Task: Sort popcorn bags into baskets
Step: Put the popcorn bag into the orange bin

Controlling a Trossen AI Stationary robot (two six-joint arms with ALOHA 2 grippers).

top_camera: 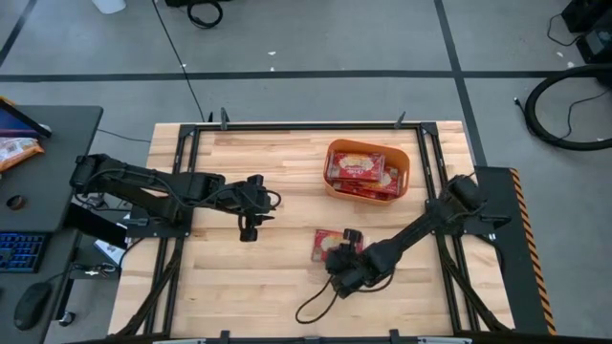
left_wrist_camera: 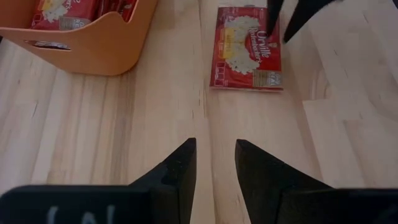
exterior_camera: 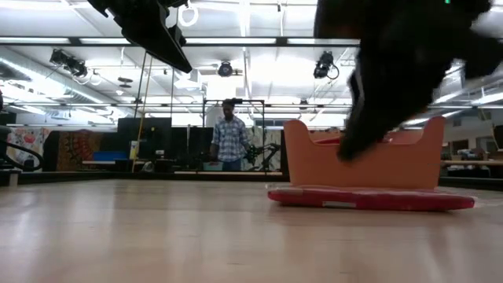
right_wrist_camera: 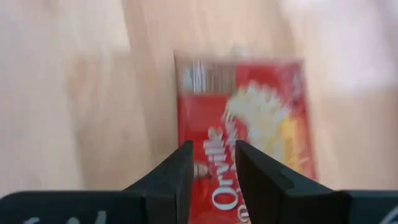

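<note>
STEP: pick-up approach | right gripper (right_wrist_camera: 211, 163) is poised over the popcorn bag (top_camera: 332, 243) lying flat on the counter (top_camera: 239, 287) near the orange basket (top_camera: 409, 172), jaws narrowly parted, nothing held | left gripper (left_wrist_camera: 215, 163) is parked well apart from the basket, jaws slightly open, empty | NEXT: descent and closure on a bag edge are judged necessary.

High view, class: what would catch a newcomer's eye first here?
The orange basket near the table's far edge, already holding red popcorn bags. Nearer the front, one lone popcorn bag lies flat on the wood with the right gripper over it. The left gripper hangs mid-table, apart.
</note>
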